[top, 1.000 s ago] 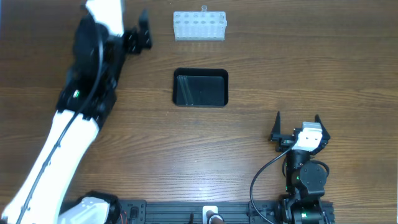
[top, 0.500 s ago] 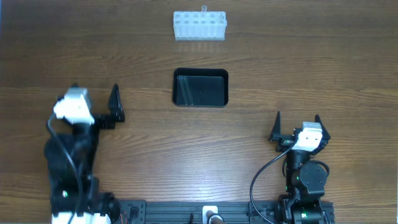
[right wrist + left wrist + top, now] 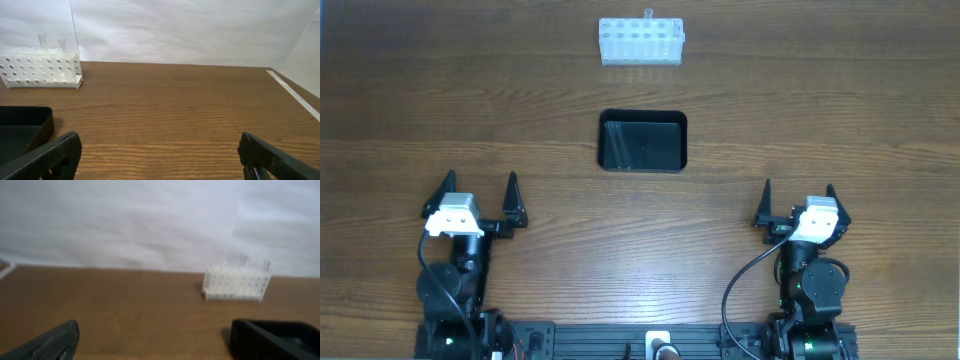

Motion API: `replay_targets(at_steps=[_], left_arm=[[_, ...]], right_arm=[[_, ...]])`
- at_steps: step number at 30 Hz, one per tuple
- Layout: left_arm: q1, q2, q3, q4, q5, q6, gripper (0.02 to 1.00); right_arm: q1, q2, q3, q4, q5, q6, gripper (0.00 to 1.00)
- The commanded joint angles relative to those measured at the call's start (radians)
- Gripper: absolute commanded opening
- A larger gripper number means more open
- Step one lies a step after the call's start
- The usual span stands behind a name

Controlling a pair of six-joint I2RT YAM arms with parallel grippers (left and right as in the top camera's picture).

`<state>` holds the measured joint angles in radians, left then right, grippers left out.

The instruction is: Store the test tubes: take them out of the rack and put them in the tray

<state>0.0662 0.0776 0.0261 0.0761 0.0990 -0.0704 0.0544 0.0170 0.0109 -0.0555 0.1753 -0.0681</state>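
Near left, the left gripper (image 3: pixel 480 180): spread wide, nothing held. It sits low over the table (image 3: pixel 840 90), close to its own base, tips aimed at the far edge.

Near right, the right gripper (image 3: pixel 799 188): spread wide too, and empty. It is close to its base and level with the left one. In its wrist view the two dark fingers (image 3: pixel 50 156) frame bare wood. A black cable (image 3: pixel 738 290) loops beside the arm.

The two grippers are well apart, and neither touches a task item.

Farther out, the tray (image 3: pixel 602 140): black, rectangular and shallow, flat on the table's middle. It lies beyond both grippers and roughly between them side to side. The floor is glossy with pale streaks. Cannot tell whether clear glass lies in it.

Beyond the tray, the rack (image 3: pixel 641 42): white, with rows of holes, upright near the far edge. It is in line with the tray but apart from it.

The tubes (image 3: pixel 42 41): two clear ones stand upright in the rack, their tops above its rim, as the right wrist view shows. From above, one top shows at the rack's far row.

The table is brown wood grain. A white backdrop (image 3: pixel 175 30) rises behind its far edge.
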Motion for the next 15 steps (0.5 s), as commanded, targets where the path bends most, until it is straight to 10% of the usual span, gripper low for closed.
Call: replay_targets(at_steps=[1,15], left_arm=[[0.006,-0.048,-0.02,-0.074,0.012,0.019,0.998],[0.006,-0.064,-0.02,-0.147,-0.003,0.018,1.0]], right_arm=[[0.005,-0.001,-0.006,-0.003,0.002,-0.004,0.993],[0.005,-0.001,-0.006,-0.003,0.002,-0.004,0.993]])
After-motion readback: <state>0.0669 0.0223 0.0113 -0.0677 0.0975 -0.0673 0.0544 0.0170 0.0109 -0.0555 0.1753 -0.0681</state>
